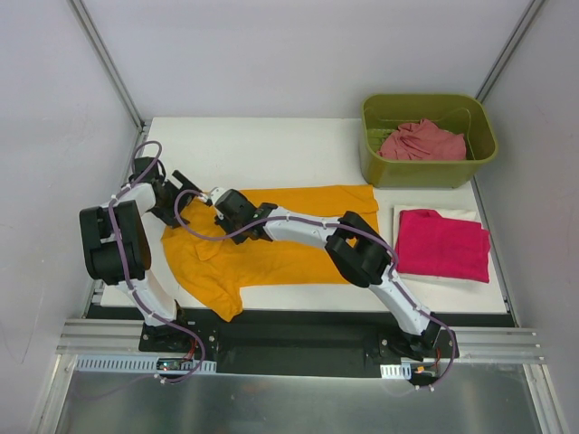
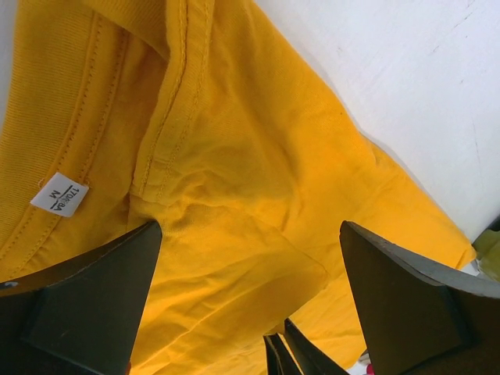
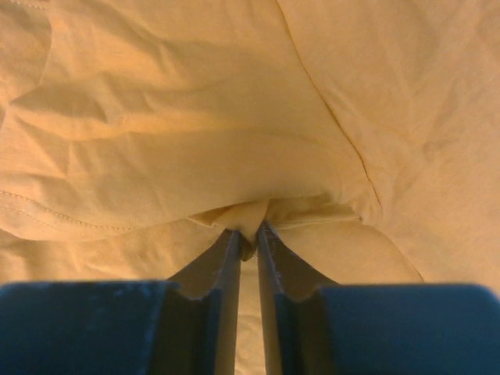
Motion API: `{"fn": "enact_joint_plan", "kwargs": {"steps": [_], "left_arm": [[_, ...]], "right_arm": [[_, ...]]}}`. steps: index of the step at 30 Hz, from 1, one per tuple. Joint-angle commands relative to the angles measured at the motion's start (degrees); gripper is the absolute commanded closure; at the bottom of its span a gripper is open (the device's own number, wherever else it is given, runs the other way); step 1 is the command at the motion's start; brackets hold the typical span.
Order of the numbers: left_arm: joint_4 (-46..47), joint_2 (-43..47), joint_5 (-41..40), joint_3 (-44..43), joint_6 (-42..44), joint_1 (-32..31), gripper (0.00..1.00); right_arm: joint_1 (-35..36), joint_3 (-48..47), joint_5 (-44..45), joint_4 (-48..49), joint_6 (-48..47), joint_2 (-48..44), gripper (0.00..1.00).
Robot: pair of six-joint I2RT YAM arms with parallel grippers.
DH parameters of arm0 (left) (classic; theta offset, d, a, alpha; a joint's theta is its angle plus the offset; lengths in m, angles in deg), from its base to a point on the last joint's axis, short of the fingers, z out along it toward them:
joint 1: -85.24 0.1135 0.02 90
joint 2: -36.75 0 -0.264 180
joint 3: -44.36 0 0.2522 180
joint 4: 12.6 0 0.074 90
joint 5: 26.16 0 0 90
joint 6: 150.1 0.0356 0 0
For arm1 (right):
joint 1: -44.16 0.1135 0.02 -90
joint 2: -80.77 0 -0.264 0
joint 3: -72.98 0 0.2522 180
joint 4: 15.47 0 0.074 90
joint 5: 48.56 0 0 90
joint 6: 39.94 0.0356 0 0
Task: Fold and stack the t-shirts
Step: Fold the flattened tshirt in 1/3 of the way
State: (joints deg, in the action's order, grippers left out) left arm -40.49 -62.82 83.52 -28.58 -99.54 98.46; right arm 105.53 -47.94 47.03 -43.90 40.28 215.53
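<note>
The orange-yellow t-shirt lies spread flat across the white table, collar toward the left. My right gripper reaches far left over it, and in the right wrist view it is shut on a small pinched fold of the orange cloth. My left gripper hovers at the collar end, and in the left wrist view it stands open over the orange cloth, near the white size tag. The magenta t-shirt lies folded at the right. The salmon-pink t-shirt sits crumpled in the bin.
An olive-green plastic bin stands at the back right corner. The magenta shirt rests on a folded white t-shirt. Enclosure walls rise close on both sides. The right arm's links stretch across the middle of the orange shirt.
</note>
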Motion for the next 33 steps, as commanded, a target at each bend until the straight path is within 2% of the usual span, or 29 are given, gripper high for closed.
{"fn": "enact_joint_plan", "kwargs": {"steps": [1, 3, 9, 13, 15, 18, 21, 22, 25, 27, 33], "left_arm": [[0.42, -1.59, -1.75, -1.47, 1.03, 0.23, 0.01], [0.42, -2.03, -2.19, -1.81, 1.21, 0.32, 0.01], [0.42, -3.18, -2.02, -2.79, 1.73, 0.32, 0.01], [0.42, -3.26, -2.19, -3.05, 2.09, 0.32, 0.01], [0.33, -3.17, -1.67, -3.22, 2.52, 0.5, 0.0], [0.24, -2.74, -1.49, -3.58, 3.4, 0.41, 0.01], [-0.81, -1.95, 1.13, -4.28, 3.76, 0.59, 0.01], [-0.81, -1.77, 1.58, -4.28, 3.58, 0.59, 0.01], [-1.07, -0.45, 1.68, -4.37, 3.23, 0.59, 0.01], [-1.51, 0.51, 0.63, -4.8, 3.32, 0.67, 0.01], [-5.99, -0.36, -3.33, -9.8, 5.07, 0.68, 0.01]], "right_arm": [[0.33, 1.15, -1.01, 0.0, -0.94, -5.82, 0.89], [0.42, 2.64, -1.01, 0.09, -1.73, -7.4, 0.98], [0.95, 5.72, -2.42, -3.07, -4.36, -10.83, 1.0], [1.04, 8.27, -1.54, -5.01, -4.72, -13.03, 0.98], [0.95, 9.33, -1.02, -6.06, -4.98, -13.99, 0.91], [0.95, 11.09, 0.73, -7.99, -5.33, -15.05, 0.87], [0.95, 12.58, 4.77, -9.58, -4.73, -16.8, 0.38], [0.86, 13.19, 6.0, -9.84, -3.68, -18.2, 0.19], [-0.01, 14.69, 9.62, -10.02, -2.35, -22.24, 0.01], [-1.07, 17.06, 10.76, -9.41, -1.03, -24.62, 0.0], [-10.37, 24.52, 12.87, -7.91, 3.97, -30.96, 0.0]]}}
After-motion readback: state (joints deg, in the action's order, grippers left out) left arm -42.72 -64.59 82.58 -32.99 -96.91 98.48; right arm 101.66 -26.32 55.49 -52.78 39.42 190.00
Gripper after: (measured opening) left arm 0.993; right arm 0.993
